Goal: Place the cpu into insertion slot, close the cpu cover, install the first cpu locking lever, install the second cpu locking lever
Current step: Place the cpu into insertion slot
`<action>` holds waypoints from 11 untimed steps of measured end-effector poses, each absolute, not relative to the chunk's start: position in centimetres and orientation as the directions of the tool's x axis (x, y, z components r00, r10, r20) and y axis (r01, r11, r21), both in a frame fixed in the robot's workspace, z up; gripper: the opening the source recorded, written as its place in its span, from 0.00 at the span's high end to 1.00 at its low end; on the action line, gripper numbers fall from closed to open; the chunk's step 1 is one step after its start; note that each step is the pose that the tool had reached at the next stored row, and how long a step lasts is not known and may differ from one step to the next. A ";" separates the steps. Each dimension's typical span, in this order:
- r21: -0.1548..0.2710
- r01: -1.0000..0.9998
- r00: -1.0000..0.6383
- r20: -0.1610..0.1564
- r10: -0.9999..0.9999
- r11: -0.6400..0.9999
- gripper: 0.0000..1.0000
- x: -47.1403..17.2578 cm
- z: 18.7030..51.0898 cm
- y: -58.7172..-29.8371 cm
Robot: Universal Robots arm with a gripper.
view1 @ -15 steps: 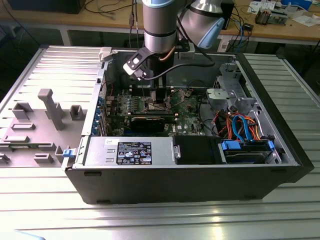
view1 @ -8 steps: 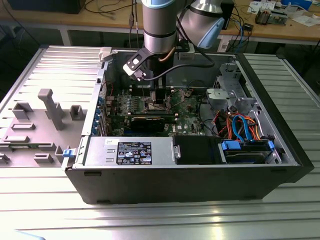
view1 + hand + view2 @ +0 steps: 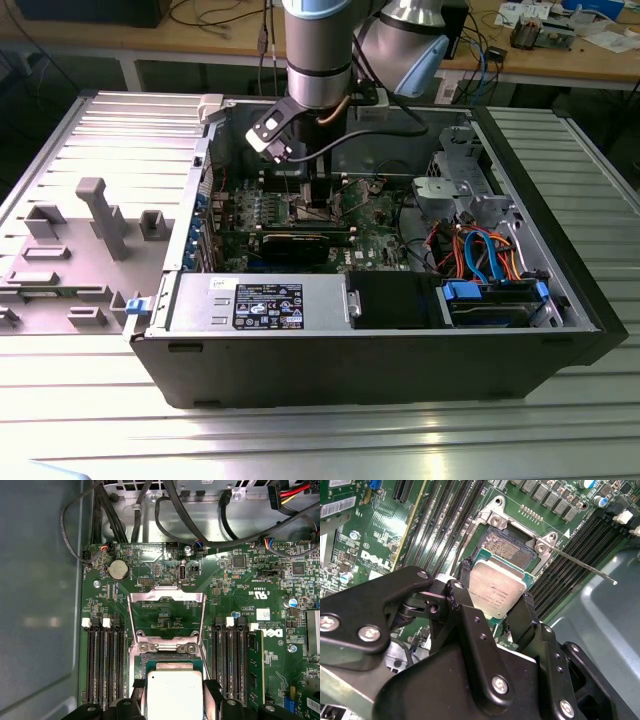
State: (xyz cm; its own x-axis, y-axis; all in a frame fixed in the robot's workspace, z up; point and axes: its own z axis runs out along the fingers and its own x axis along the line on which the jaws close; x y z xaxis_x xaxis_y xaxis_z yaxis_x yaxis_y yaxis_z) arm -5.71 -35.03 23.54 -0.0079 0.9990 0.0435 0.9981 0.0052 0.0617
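Claw (image 3: 495, 594) with two fingers (image 3: 521, 616) tight on one cpu (image 3: 496, 586), over one insertion slot (image 3: 512, 550); one cpu cover (image 3: 166, 597) open

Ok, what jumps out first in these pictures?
A silver chip clamped in the black pincer, right by the open socket on the green board. Next to the socket, its metal cover is flipped open, all inside an open computer case.
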 end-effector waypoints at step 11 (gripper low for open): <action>0.062 0.998 -0.008 0.043 0.999 0.005 0.45 -5.9 22.2 -35.0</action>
State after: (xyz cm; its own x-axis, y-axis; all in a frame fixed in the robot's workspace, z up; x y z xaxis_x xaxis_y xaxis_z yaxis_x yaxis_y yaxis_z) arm -5.91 -35.00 22.18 -0.0079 0.9990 0.0434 0.9981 0.0052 0.0617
